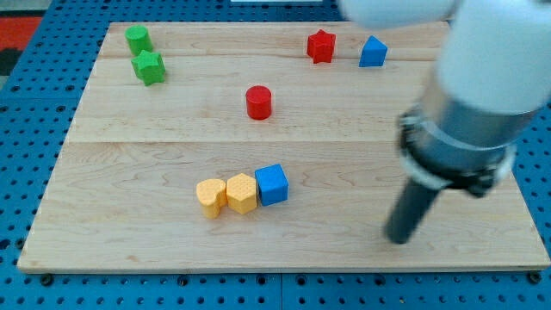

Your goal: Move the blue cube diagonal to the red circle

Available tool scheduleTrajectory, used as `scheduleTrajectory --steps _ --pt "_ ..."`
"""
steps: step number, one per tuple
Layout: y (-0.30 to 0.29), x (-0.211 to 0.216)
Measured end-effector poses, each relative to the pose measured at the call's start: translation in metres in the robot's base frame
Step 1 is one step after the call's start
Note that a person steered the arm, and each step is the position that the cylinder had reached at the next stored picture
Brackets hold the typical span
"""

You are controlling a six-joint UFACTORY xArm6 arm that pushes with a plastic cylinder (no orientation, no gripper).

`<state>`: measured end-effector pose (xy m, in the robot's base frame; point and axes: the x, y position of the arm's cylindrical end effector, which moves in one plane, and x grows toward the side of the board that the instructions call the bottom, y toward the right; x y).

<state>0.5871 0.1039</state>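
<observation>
The blue cube (272, 184) sits below the board's middle, touching a yellow hexagon block (242, 193) on its left. The red circle, a short red cylinder (258, 102), stands above it, nearer the view's top. My tip (399, 238) rests on the board at the lower right, well to the right of the blue cube and apart from every block. The rod rises from it into the arm's grey body at the view's right.
A yellow block (211, 197) touches the hexagon's left side. A red star block (321, 46) and a blue block (373, 52) lie at the top. A green cylinder (138, 39) and a green block (149, 67) lie at the top left.
</observation>
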Motion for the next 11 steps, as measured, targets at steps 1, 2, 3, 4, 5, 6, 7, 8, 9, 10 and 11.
scheduleTrajectory --steps 1,2,3,4,5,6,7,8,9,10,11 --pt "-0.048 -0.028" --pt "-0.088 -0.042" --pt "-0.125 -0.058" --pt "-0.159 -0.085" --pt "-0.163 -0.097" --pt "-0.131 -0.111" --pt "-0.072 -0.113" --pt "-0.035 -0.135" --pt "-0.071 -0.178" --pt "-0.035 -0.118" --pt "-0.083 -0.101"
